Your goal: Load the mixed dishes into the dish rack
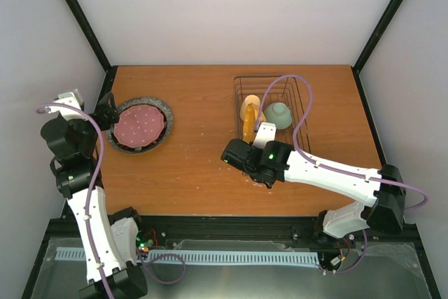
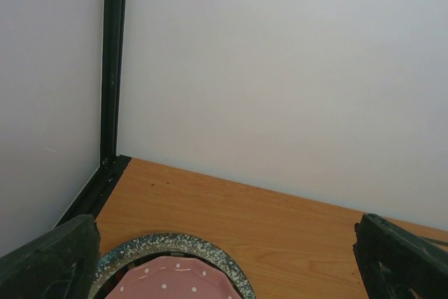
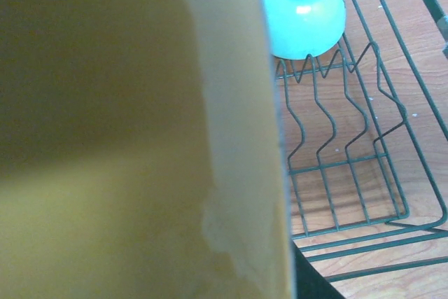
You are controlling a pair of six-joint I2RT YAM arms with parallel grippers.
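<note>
1. At the right rear of the wooden table (image 1: 189, 173) stands the dish rack (image 1: 245, 79), a basket of dark wire with raised sides and rows of tines.
2. Right gripper (image 1: 253, 138): it sits over the near left part of the rack and is clamped on the near edge of the orange-yellow plate (image 1: 249, 127).
3. Orange-yellow plate: it is held on edge, roughly upright, above the left side of the rack. In the right wrist view its yellow face (image 3: 140, 138) fills the left two thirds of the picture, out of focus, and hides the fingers.
4. Small pale green bowl (image 1: 278, 115): it is upside down inside the rack, toward the far end, just right of the plate. In the right wrist view the bowl (image 3: 302, 12) shows its foot ring uppermost, with its rim at the zigzag tines of the rack (image 3: 348, 225). Whether bowl and plate touch cannot be told.
5. Larger grey speckled plate (image 1: 162, 113): it lies flat on the table near the left edge, well apart from the rack.
6. Maroon-pink speckled plate (image 1: 138, 124): it lies flat on the grey plate, centred, with the grey rim showing all round it.
7. Left gripper (image 1: 105, 112): it is high above the table, by the left side of the stacked plates, fingers spread wide and holding nothing.
8. Left wrist view: the gripper (image 2: 224, 264) shows one dark finger (image 2: 49, 264) at each lower corner. Between them lie the grey rim (image 2: 168, 243) and the pink plate (image 2: 175, 281). Whether the fingers touch the plates cannot be told.
</note>
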